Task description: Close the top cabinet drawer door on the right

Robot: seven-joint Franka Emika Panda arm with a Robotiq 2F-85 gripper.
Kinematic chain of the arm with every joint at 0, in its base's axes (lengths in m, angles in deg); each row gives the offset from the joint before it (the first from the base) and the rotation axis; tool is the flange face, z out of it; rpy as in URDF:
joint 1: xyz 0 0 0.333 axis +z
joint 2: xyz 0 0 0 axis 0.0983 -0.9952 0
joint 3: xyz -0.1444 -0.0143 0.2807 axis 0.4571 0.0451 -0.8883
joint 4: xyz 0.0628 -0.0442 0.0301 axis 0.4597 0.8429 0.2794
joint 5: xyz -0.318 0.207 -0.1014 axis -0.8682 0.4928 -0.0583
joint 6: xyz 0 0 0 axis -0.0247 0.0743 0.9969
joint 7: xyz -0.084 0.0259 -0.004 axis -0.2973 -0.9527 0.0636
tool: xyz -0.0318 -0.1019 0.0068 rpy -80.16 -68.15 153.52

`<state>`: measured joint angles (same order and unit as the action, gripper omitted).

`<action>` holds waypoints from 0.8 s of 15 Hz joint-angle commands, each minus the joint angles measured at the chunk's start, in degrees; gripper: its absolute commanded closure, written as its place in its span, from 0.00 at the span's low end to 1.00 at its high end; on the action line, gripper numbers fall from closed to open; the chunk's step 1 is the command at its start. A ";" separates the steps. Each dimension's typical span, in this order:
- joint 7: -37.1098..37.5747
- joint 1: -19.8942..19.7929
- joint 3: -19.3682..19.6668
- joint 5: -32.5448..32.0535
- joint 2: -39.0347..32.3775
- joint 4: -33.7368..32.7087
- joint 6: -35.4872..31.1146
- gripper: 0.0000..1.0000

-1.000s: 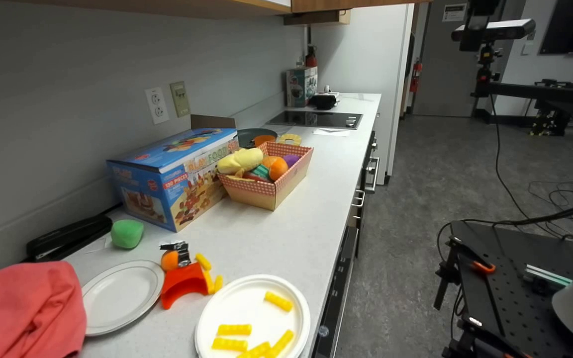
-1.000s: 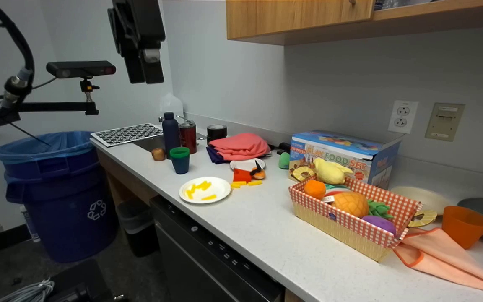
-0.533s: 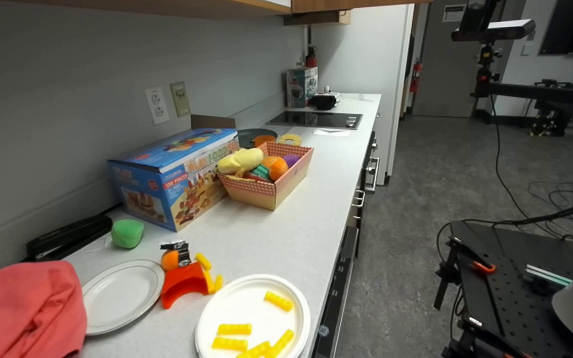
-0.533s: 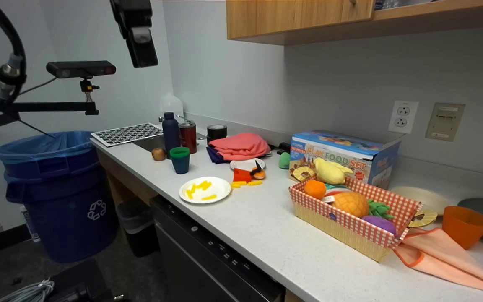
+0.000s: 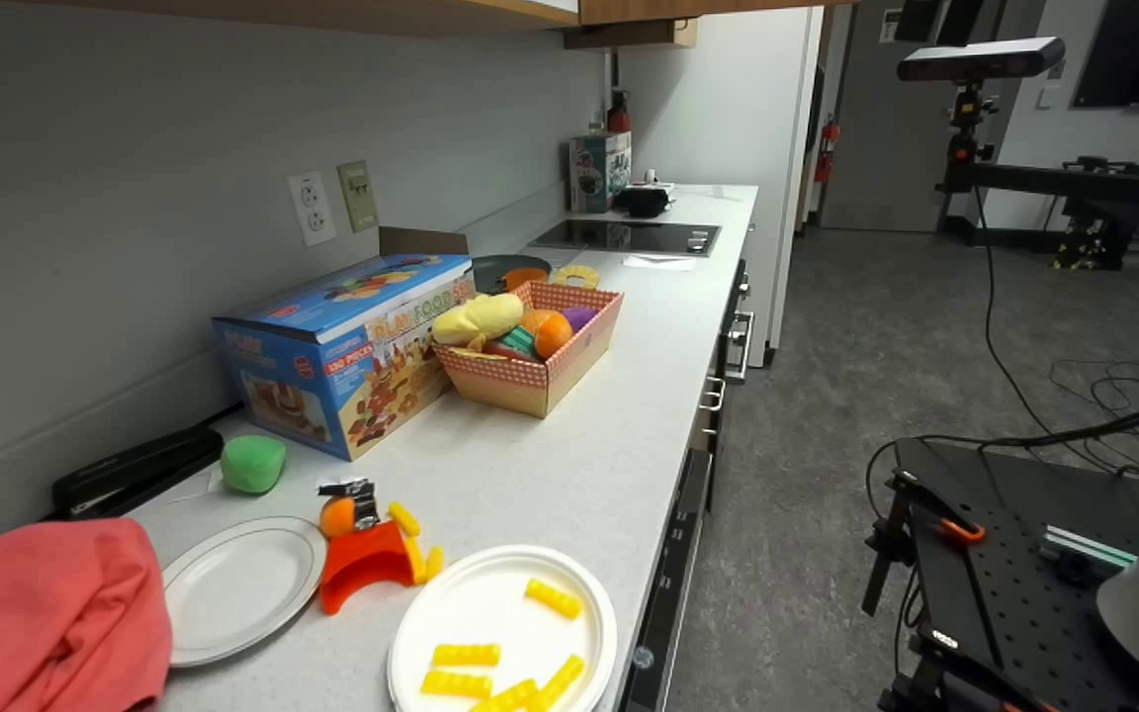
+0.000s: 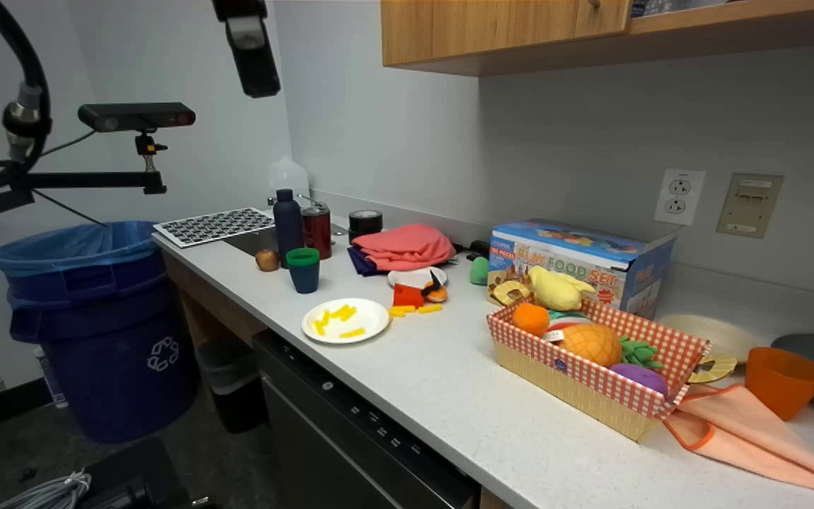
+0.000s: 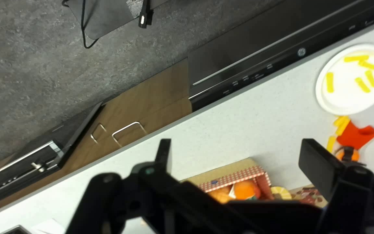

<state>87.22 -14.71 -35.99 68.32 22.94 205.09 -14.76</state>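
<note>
The wooden upper cabinet (image 6: pixel 506 32) hangs on the wall; its shut door has a small knob (image 6: pixel 594 3). To the right of that door, the cabinet stands open, with glassware (image 6: pixel 667 6) inside. In an exterior view a wooden panel (image 5: pixel 718 9) juts out at the top edge, seemingly the open door; most of it is out of view. My gripper (image 7: pixel 235 143) is open and empty in the wrist view, its fingers (image 7: pixel 318 169) wide apart above the counter. In both exterior views the gripper (image 6: pixel 261 81) is high at the top edge, partly cut off (image 5: pixel 937 22), apart from the cabinet.
Below on the counter (image 6: pixel 463 396) are a checked basket (image 6: pixel 562 382) of toy food, a play food box (image 6: pixel 576 261), a white plate (image 6: pixel 347 332) and a blue bottle (image 6: pixel 288 226). Lower drawers with handles (image 7: pixel 129 125) and a dishwasher (image 6: pixel 350 424) line the front.
My gripper has risen and its angle has changed. In an exterior view it first shifts left, then back right. The counter objects have not moved.
</note>
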 commanded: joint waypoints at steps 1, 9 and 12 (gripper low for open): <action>-0.22 -6.13 6.71 -3.13 -1.89 -6.17 0.10 0.00; 0.83 -14.21 15.24 -6.17 -3.60 -10.61 -8.04 0.00; 2.18 -15.42 15.80 -6.13 -4.76 -11.53 -10.14 0.00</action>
<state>89.94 -29.29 -19.77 61.60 18.50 193.76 -24.94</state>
